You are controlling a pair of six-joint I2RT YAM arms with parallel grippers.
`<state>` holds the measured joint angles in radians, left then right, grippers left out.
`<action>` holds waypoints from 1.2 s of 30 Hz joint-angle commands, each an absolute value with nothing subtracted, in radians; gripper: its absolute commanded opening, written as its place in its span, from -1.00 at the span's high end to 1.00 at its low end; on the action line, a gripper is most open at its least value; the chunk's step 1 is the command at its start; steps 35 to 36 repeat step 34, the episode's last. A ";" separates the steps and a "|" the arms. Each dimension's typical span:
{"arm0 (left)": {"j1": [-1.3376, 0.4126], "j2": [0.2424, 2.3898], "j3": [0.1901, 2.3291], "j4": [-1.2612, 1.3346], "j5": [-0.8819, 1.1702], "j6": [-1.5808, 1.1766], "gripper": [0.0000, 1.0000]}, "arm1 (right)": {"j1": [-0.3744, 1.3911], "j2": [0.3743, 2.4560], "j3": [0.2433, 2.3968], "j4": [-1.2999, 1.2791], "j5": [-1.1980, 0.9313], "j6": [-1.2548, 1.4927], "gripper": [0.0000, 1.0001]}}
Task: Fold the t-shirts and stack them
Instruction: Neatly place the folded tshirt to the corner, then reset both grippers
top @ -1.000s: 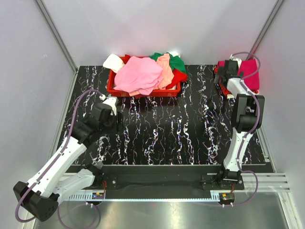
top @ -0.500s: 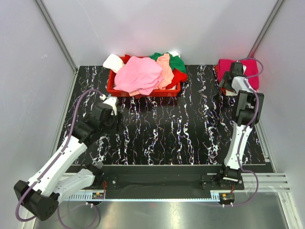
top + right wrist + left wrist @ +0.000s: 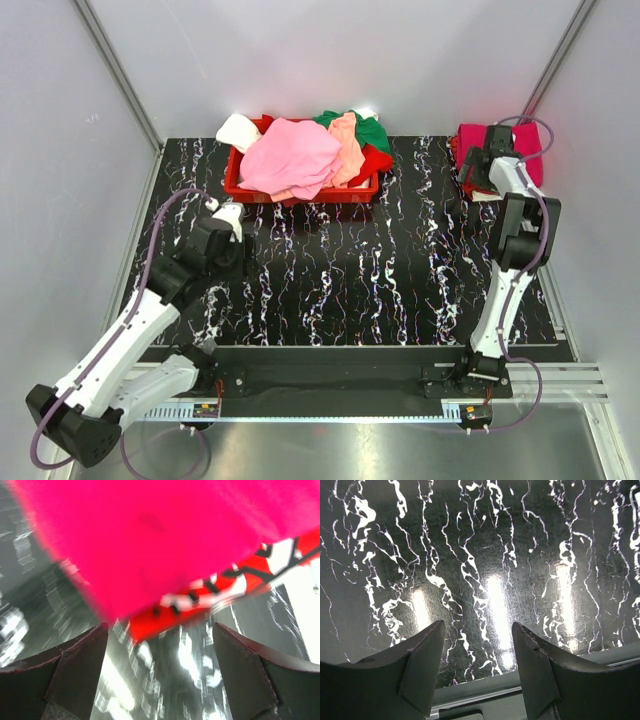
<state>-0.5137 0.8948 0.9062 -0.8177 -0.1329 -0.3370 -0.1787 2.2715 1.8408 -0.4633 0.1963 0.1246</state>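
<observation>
Right tool at magenta tee

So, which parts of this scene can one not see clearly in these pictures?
- Top external view: shirts lower in the red plastic basket are hidden under the big pink cloth t-shirt.
- Right wrist view: the white script on the red cloth t-shirt is blurred and partly covered by the folded magenta cloth t-shirt.
- Top external view: the right arm hides part of that folded stack.
</observation>
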 commanded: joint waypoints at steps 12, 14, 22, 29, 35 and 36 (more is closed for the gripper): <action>-0.508 0.717 0.899 -0.785 -0.196 -0.350 -0.55 | -0.005 1.317 1.294 -0.439 -0.301 0.515 -0.99; -0.506 0.701 0.902 -0.787 -0.201 -0.351 -0.62 | 0.084 1.212 1.189 -0.400 -0.328 0.548 -0.99; -0.505 0.661 0.920 -0.802 -0.250 -0.357 -0.86 | 0.247 0.790 0.874 -0.529 -0.212 0.684 -1.00; -0.505 0.598 0.939 -0.838 -0.321 -0.379 -0.97 | 0.248 0.747 0.925 -0.646 -0.134 0.646 -0.99; -0.505 0.591 0.951 -0.853 -0.327 -0.379 -0.98 | 0.247 0.799 0.927 -0.655 -0.085 0.670 -1.00; -0.505 0.591 0.951 -0.853 -0.327 -0.379 -0.98 | 0.247 0.799 0.927 -0.655 -0.085 0.670 -1.00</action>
